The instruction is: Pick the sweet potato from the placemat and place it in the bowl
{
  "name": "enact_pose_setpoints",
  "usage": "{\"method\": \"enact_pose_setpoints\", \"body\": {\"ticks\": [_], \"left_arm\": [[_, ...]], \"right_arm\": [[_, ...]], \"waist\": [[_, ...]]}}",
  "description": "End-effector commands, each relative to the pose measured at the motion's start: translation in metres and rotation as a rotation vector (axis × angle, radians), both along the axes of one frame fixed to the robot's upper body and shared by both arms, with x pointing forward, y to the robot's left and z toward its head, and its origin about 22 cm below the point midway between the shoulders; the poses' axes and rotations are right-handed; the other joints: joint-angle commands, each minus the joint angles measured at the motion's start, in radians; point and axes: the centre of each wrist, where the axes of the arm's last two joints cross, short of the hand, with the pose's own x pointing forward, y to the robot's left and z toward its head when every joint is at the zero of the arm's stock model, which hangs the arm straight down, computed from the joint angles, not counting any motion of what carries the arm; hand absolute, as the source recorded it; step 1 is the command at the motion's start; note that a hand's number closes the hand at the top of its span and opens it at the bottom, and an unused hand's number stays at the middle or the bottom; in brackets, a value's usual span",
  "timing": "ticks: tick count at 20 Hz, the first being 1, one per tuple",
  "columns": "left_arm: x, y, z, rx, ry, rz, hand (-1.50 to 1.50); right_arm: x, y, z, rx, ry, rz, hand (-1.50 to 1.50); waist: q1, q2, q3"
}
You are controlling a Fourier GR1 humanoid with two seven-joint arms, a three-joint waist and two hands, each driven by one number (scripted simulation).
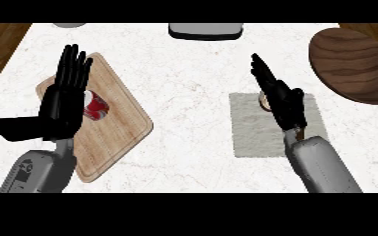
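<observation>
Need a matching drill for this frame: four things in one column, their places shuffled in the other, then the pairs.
Things
1. red can
2. sweet potato
3. bowl
4. left robot hand

Places
A. view's upper right, cut by the edge
B. on the cutting board
C. on the placemat, mostly hidden by the right robot hand
D. open, at the view's left over the cutting board

Pairs: 1-B, 2-C, 3-A, 4-D
</observation>
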Motion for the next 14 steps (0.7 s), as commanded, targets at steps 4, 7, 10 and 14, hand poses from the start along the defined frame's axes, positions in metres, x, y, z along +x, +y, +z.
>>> {"method": "enact_pose_setpoints", "body": {"ticks": [4,7,10,14], "left_arm": [[-0.003,0.041,0.0,0.249,0.072,0.124,0.0],[-0.008,0.047,-0.011,0.3,0.146,0.134,0.0],[-0.006,0.038,-0.008,0.375,0.194,0.137,0.0],[-0.005,0.024,0.012,0.369,0.191,0.132,0.0]], "right_arm": [[0.003,-0.107,0.024,0.069,0.021,0.159,1.5],[0.002,-0.175,0.062,-0.502,-0.041,-0.1,1.5],[-0.027,-0.238,0.028,-0.101,-0.113,-0.234,-1.5],[-0.05,-0.272,0.024,-0.156,-0.147,0.052,-1.5]], "waist": [[-0.006,-0.011,0.042],[-0.035,-0.005,0.03],[-0.02,-0.006,0.044],[0.003,-0.011,0.042]]}}
